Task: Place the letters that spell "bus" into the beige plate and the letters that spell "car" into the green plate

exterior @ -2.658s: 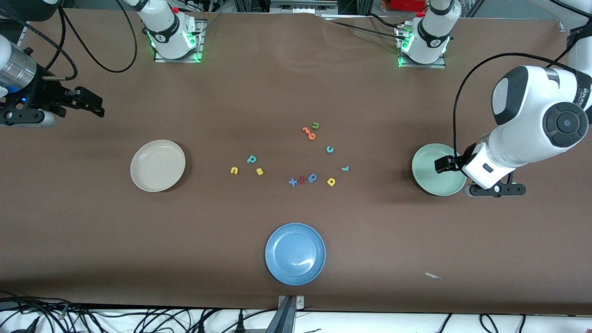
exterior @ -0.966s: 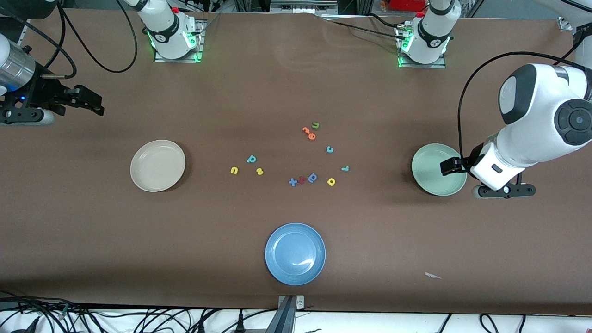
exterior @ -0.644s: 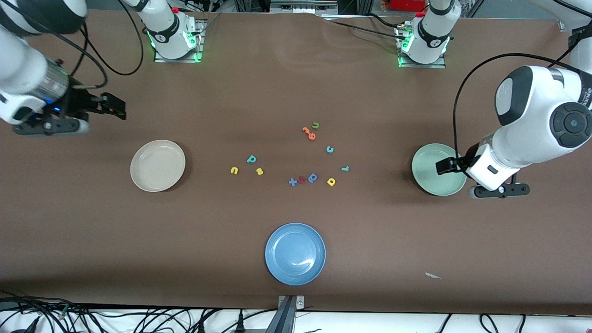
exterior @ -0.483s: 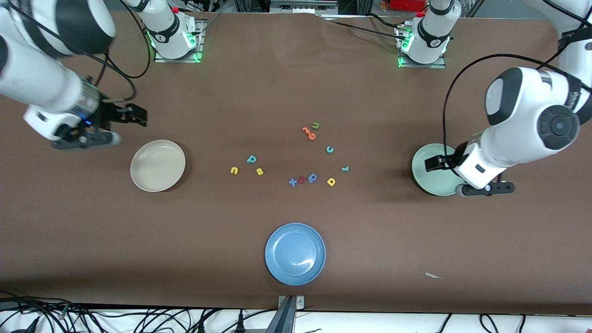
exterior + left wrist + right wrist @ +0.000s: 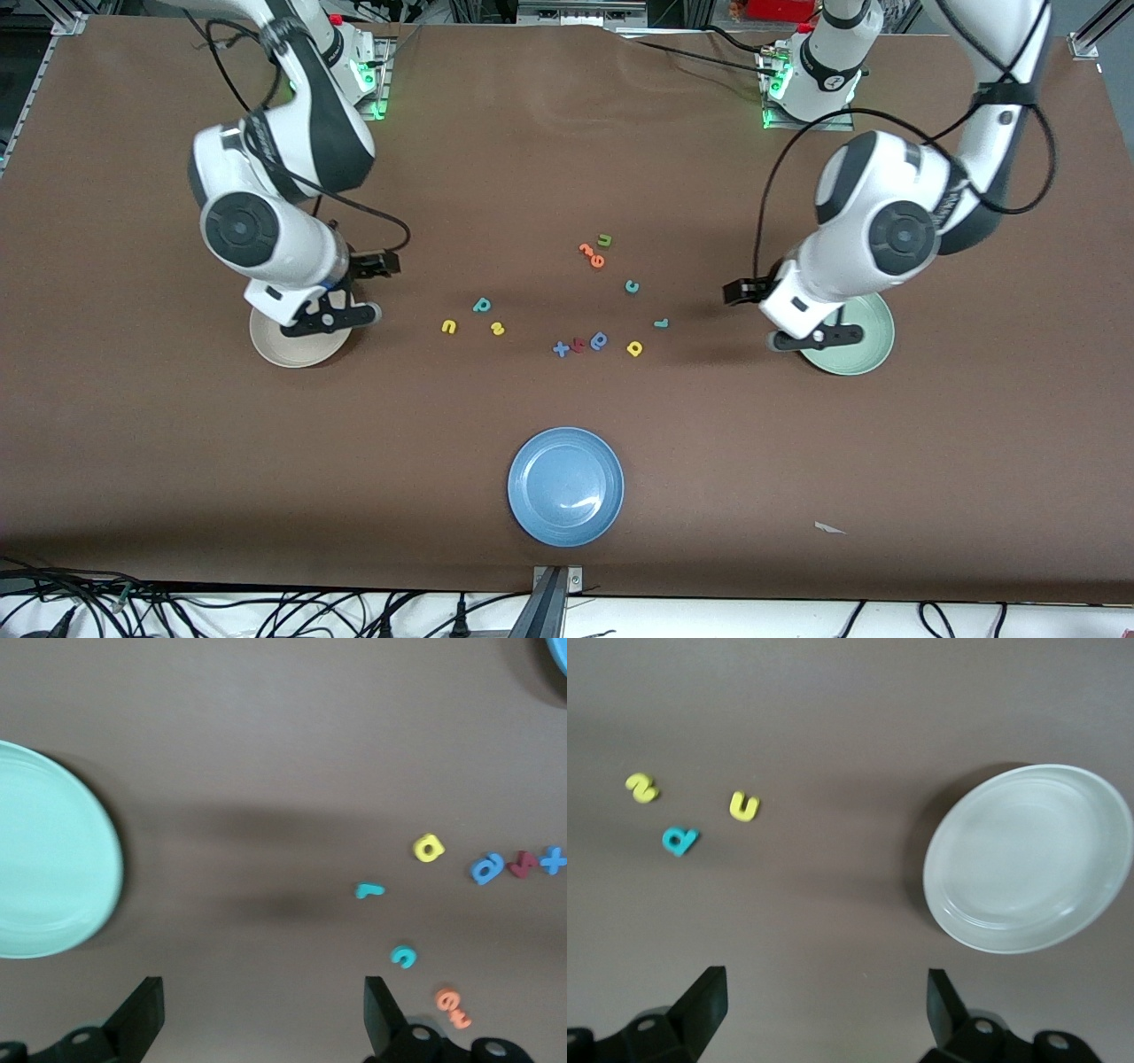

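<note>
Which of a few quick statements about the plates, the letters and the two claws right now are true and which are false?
1. The beige plate holds no letters. True.
2. The teal c lies in the green plate. False: it lies on the table, between the orange letters and the teal r.
3. Both claws are open. True: the left claw and the right claw hold nothing.
4. The blue plate is nearest the front camera. True.
5. The yellow u sits on the blue plate. False: it lies on the table beside the teal b and yellow s.
</note>
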Controlling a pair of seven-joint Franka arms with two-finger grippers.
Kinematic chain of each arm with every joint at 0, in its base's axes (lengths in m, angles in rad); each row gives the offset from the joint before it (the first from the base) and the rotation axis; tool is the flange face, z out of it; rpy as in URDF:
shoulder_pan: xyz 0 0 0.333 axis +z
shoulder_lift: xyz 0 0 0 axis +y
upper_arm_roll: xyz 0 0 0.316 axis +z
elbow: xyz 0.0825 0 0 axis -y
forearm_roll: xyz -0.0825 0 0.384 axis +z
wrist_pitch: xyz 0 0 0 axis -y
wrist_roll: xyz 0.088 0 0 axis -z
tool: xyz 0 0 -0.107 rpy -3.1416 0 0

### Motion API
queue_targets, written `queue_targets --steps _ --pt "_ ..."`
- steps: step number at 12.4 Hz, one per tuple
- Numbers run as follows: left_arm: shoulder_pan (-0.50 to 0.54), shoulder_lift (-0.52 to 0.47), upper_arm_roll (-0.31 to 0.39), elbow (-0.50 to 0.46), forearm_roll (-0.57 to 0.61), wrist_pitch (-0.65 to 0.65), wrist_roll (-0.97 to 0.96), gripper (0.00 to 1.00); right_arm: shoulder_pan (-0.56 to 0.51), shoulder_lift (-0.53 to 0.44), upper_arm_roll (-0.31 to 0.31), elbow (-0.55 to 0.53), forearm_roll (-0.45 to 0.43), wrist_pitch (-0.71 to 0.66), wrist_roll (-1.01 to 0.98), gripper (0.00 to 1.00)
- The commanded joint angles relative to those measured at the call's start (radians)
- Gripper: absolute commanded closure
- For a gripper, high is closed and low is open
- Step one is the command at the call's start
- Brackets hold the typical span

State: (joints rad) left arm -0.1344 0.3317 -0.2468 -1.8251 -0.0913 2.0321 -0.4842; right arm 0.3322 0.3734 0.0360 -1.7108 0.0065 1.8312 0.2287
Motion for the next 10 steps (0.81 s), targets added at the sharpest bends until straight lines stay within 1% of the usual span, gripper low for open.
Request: queue_targets --steps 1,2,3,4,6,7,8,9,10 --pt "-0.011 0.010 -0.052 -0.103 -0.024 0.164 -0.103 0.01 0.011 0.068 0.004 0.014 0.010 0.049 0.114 0.03" --pt "-0.043 0.041 -0.052 -0.112 -0.018 0.199 -0.149 0.01 0.022 0.099 0.004 0.014 0.010 0.077 0.183 0.05" --pt "-0.079 0.075 -0.052 -0.112 -0.012 0.230 -0.196 0.02 0.037 0.129 0.004 0.010 0.010 0.118 0.292 0.05" --pt "-0.102 0.105 -0.051 -0.114 -0.010 0.264 -0.230 0.06 0.056 0.163 0.004 0.008 0.010 0.164 0.399 0.05" --pt "-0.148 0.151 -0.049 -0.114 -0.008 0.310 -0.275 0.09 0.082 0.209 0.004 0.007 0.009 0.250 0.474 0.07" --pt "-0.171 0.176 -0.049 -0.114 0.005 0.339 -0.305 0.09 0.086 0.225 0.004 0.007 0.009 0.290 0.501 0.12" --pt "-0.186 0.203 -0.049 -0.114 0.046 0.362 -0.354 0.09 0.085 0.251 0.002 -0.001 0.009 0.346 0.509 0.13" --pt "-0.189 0.228 -0.051 -0.112 0.103 0.376 -0.405 0.09 0.085 0.268 0.002 -0.021 0.010 0.411 0.517 0.18" --pt "-0.198 0.248 -0.052 -0.112 0.146 0.394 -0.451 0.09 0.085 0.282 0.002 -0.036 0.012 0.448 0.571 0.20"
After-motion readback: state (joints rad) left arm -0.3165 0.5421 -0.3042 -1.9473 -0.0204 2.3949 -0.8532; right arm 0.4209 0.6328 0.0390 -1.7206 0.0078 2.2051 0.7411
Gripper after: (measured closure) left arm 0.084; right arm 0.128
